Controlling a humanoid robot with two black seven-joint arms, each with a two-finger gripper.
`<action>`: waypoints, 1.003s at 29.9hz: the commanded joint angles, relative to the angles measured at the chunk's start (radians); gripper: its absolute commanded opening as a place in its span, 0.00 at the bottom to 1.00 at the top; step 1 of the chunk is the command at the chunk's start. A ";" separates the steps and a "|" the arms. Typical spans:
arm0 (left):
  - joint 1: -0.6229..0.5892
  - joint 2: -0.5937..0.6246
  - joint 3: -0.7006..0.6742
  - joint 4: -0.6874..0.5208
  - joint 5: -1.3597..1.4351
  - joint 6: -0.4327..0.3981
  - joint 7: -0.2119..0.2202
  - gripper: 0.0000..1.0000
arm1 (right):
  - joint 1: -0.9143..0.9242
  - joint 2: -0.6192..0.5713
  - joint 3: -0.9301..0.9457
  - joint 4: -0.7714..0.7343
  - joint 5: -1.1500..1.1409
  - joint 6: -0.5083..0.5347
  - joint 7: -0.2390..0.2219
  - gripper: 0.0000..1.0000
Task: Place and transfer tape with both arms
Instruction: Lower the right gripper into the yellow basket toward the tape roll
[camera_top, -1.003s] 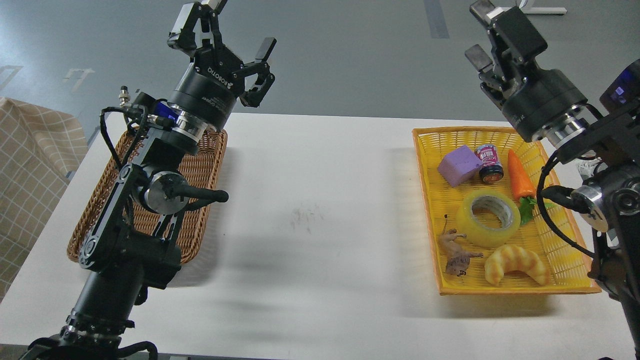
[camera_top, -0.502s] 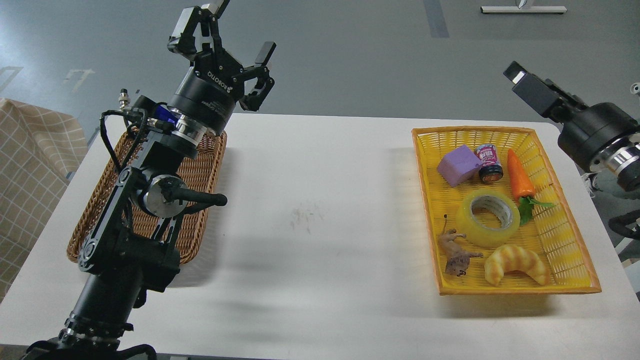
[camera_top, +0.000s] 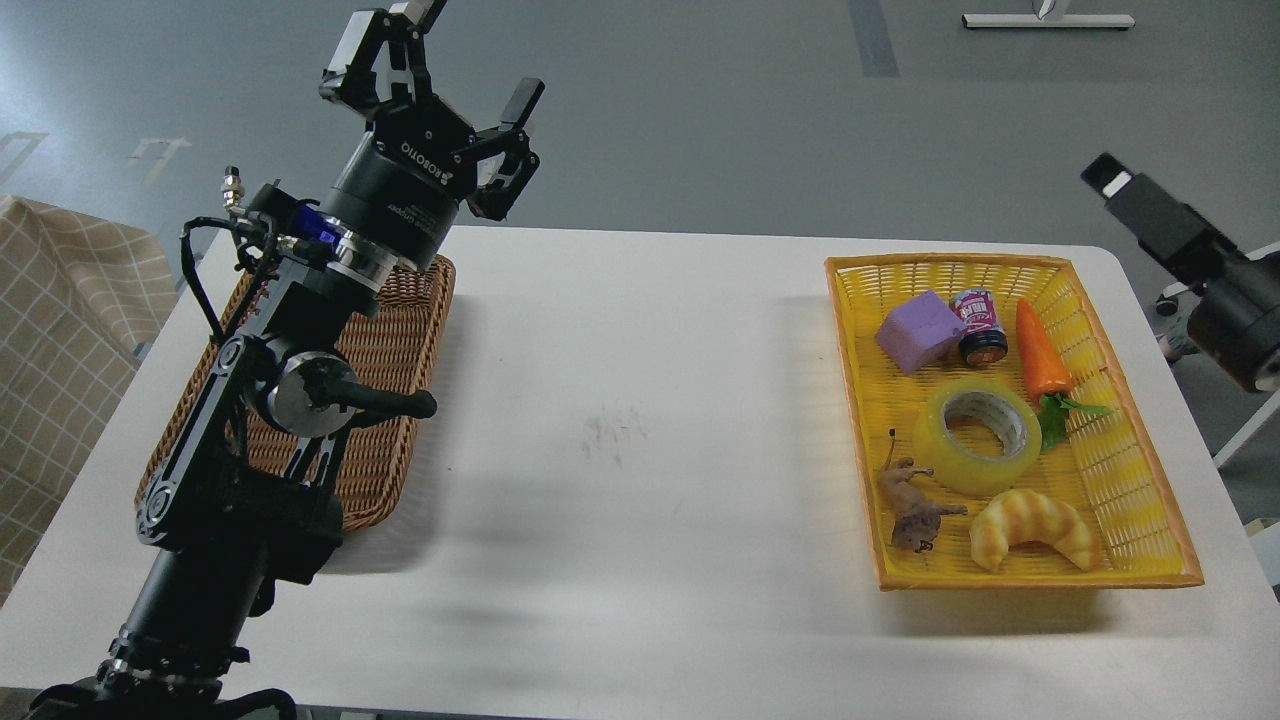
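Note:
The tape (camera_top: 977, 436), a thick yellow translucent roll with a grey-white core, lies flat in the middle of the yellow basket (camera_top: 848, 400) at the right of the white table. My left gripper (camera_top: 468, 62) is open and empty, raised high above the far end of the brown wicker basket (camera_top: 400, 340) on the left. My right gripper (camera_top: 1138, 203) is off the table's right edge, well right of the tape and above it. It shows side-on as one dark block, so its fingers cannot be told apart.
The yellow basket also holds a purple block (camera_top: 918, 331), a small can (camera_top: 979, 324), a toy carrot (camera_top: 1040, 355), a toy animal (camera_top: 912, 503) and a croissant toy (camera_top: 1032, 527) close around the tape. A checked cloth (camera_top: 60, 330) lies at the far left.
My right arm has swung from above the yellow basket's far corner out to the right, beyond the table edge. My left arm has shifted slightly left, its gripper still open.

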 joint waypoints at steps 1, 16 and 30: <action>0.004 -0.002 0.000 0.000 -0.002 -0.002 -0.004 0.98 | -0.043 -0.039 -0.040 0.000 -0.080 0.013 -0.038 0.95; 0.033 0.001 0.002 0.005 -0.008 -0.002 -0.054 0.98 | -0.064 0.058 -0.200 -0.130 -0.427 0.030 -0.087 0.83; 0.033 0.003 0.006 0.010 -0.009 0.002 -0.035 0.98 | -0.040 0.128 -0.212 -0.189 -0.427 0.030 -0.086 0.76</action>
